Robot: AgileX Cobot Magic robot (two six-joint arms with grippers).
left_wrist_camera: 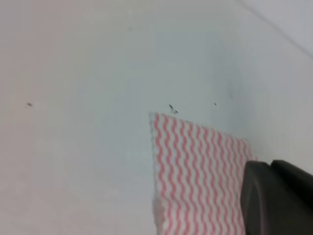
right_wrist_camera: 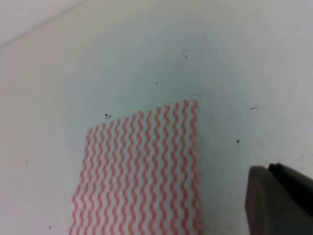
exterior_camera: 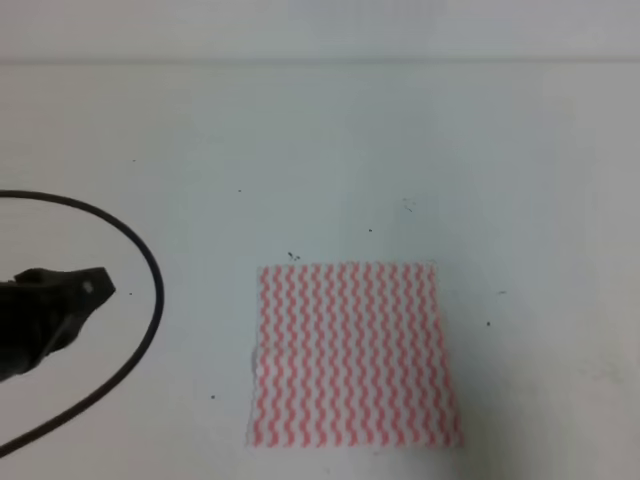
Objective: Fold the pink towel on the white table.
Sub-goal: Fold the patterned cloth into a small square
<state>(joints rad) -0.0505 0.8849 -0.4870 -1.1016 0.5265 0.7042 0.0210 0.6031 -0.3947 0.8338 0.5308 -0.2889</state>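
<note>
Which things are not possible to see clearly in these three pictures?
- Left pincer: exterior high view, cut by the left edge; open or shut is unclear.
- Right pincer: right wrist view, only a dark corner; absent from the high view.
- Pink towel: near edge cut off in both wrist views.
- White table: specks too small to identify.

The high camera looked steeply down on the plain white tabletop [exterior_camera: 320, 130]. Both wrist cameras hung lower, angled across it from left and right, and all three shared the thin pink-and-white zigzag-striped cloth [exterior_camera: 352, 355].
</note>
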